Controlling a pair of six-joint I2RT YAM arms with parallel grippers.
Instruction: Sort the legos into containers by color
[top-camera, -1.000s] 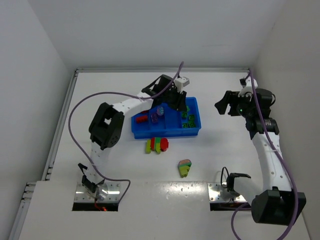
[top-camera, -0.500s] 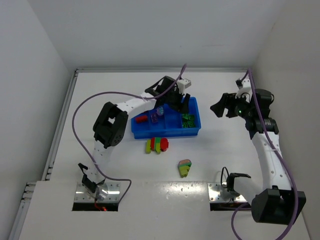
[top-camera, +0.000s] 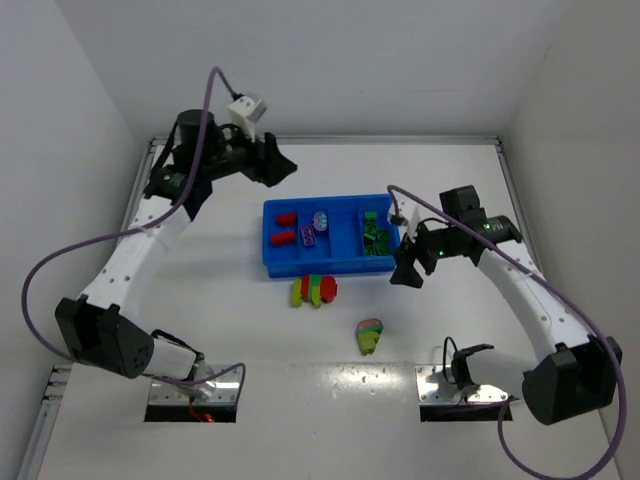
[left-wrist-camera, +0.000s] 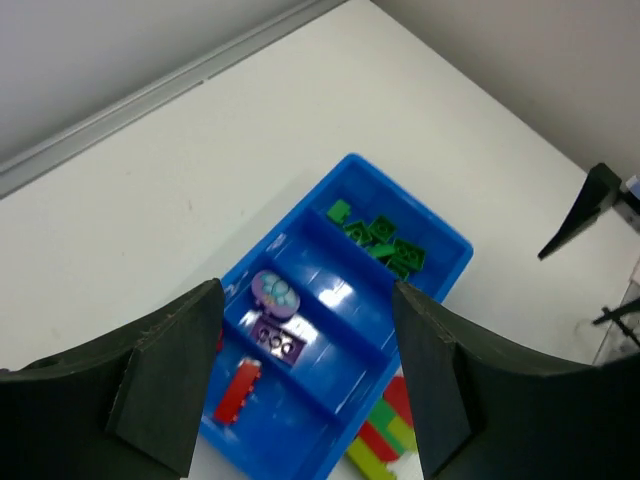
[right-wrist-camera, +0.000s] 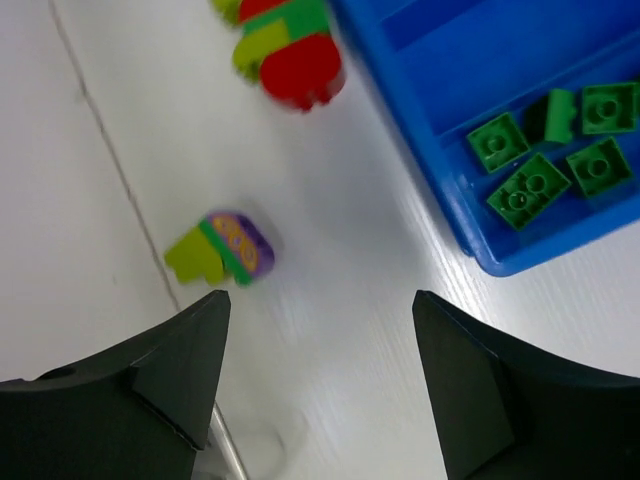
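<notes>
1. Your left gripper (top-camera: 279, 168) hangs over the far left part of the bench (top-camera: 200, 280), well apart from the tray (top-camera: 330, 263). Its jaws stand wide with nothing between them.
2. Your right gripper (top-camera: 407, 272) is also spread wide and carries nothing. It hovers just off the tray's near right corner.
3. The blue tray sits mid-bench, with four narrow compartments side by side. Seen from above, the leftmost holds two red bricks (top-camera: 284, 238), the next holds two purple bricks (top-camera: 320, 220), and the rightmost holds several green bricks (top-camera: 376, 236).
4. Your left wrist camera looks down on the tray (left-wrist-camera: 440, 262) between the two fingers (left-wrist-camera: 165, 385). You can see the green bricks (left-wrist-camera: 385, 243) at its far end, the purple bricks (left-wrist-camera: 275, 293) in the middle and a red brick (left-wrist-camera: 238, 392) nearest.
5. Two joined clusters lie loose on the bench. The red, green and yellow cluster (top-camera: 314, 290) rests just beside the tray's near wall. The yellow-green and purple cluster (top-camera: 369, 335) lies closer to the arm bases, apart from the first.
6. In your right wrist view, the yellow-green and purple cluster (right-wrist-camera: 222, 248) lies slightly blurred on the bench, just ahead of the left finger. The red, green and yellow cluster (right-wrist-camera: 288, 50) is at the top edge. The tray corner (right-wrist-camera: 470, 240) with green bricks (right-wrist-camera: 525, 195) is at upper right.
</notes>
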